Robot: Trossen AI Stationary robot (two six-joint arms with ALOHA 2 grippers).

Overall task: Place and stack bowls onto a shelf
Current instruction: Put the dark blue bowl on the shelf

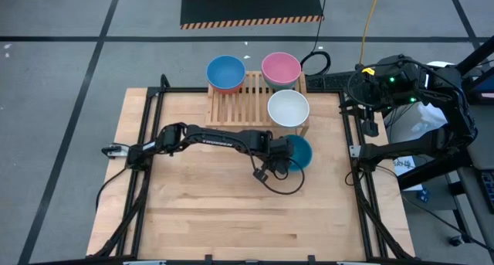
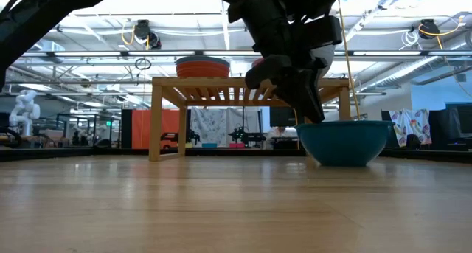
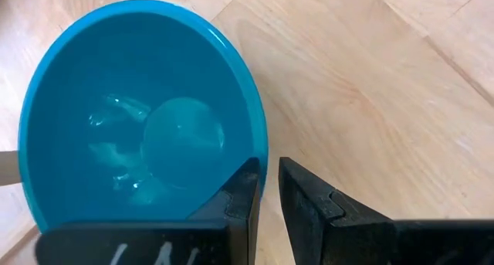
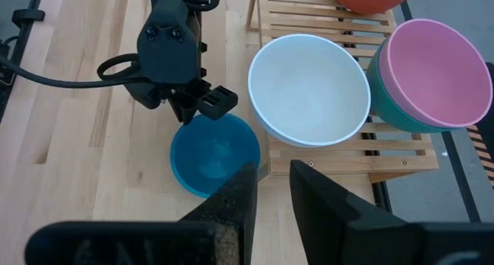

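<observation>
the teal bowl (image 3: 139, 110) looks like smooth glossy plastic, light glinting in its bottom; the white bowl (image 4: 309, 87) and pink bowl (image 4: 436, 68) are smooth, softer in sheen; the shelf (image 4: 301, 10) is pale slatted wood; the tabletop (image 1: 216, 211) is light wood planks, satin; the left gripper (image 3: 266, 199) is matt black.

- From high overhead we look straight down on the whole table (image 1: 193, 219).
- At table-top height we look level across the wood under the shelf (image 2: 251, 87).
- On the left wrist we sit close above the teal bowl (image 3: 139, 110).
- The right wrist looks down from farther off; all four views share that bowl.
</observation>
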